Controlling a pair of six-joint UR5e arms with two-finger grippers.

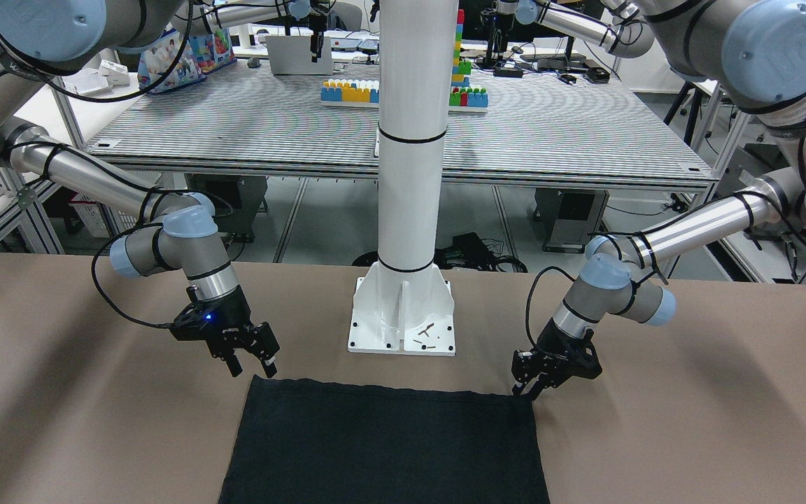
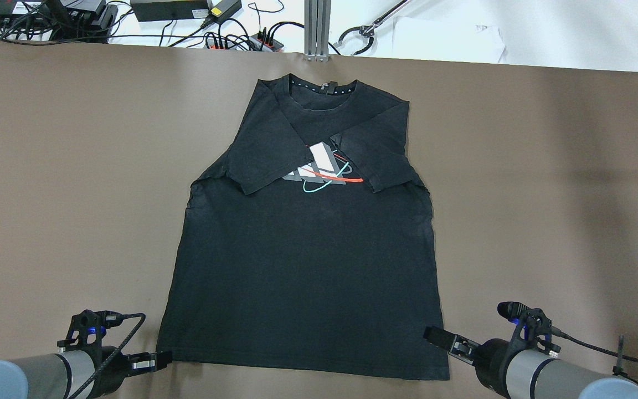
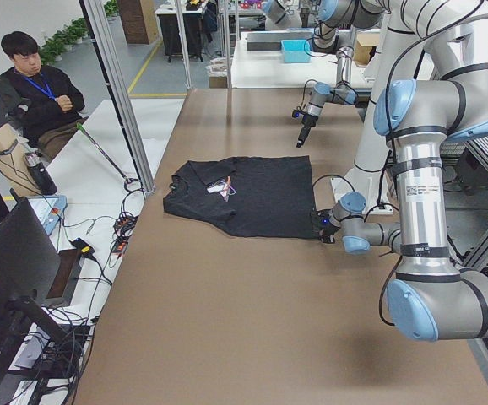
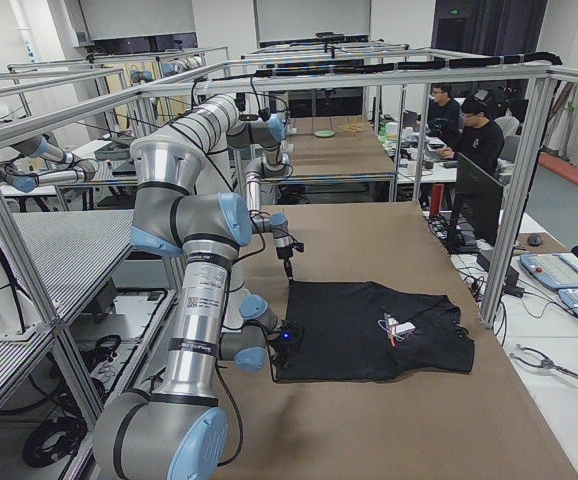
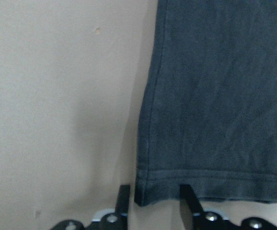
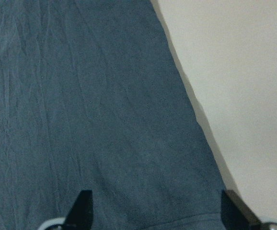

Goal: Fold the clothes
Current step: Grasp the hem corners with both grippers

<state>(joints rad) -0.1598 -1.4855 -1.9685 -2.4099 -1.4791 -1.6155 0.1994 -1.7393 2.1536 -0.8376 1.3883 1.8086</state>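
Note:
The clothes are a black T-shirt (image 2: pixel 308 260) lying flat on the brown table, collar at the far side, both sleeves folded in over a chest print (image 2: pixel 324 169). My left gripper (image 2: pixel 153 361) sits low at the hem's near left corner. In the left wrist view its fingers (image 5: pixel 123 203) stand narrowly apart with that corner (image 5: pixel 145 194) lying flat and unpinched between them. My right gripper (image 2: pixel 445 341) hovers at the hem's near right corner, open wide over the hem (image 6: pixel 177 211). In the front-facing view both grippers, left (image 1: pixel 532 388) and right (image 1: pixel 252 364), reach the hem.
The white pillar (image 1: pixel 410 140) and its base plate (image 1: pixel 403 329) stand between the arms, just behind the hem. Cables and power strips (image 2: pixel 230 33) line the table's far edge. People sit at desks beyond the table (image 3: pixel 37 93). Bare brown table lies either side of the shirt.

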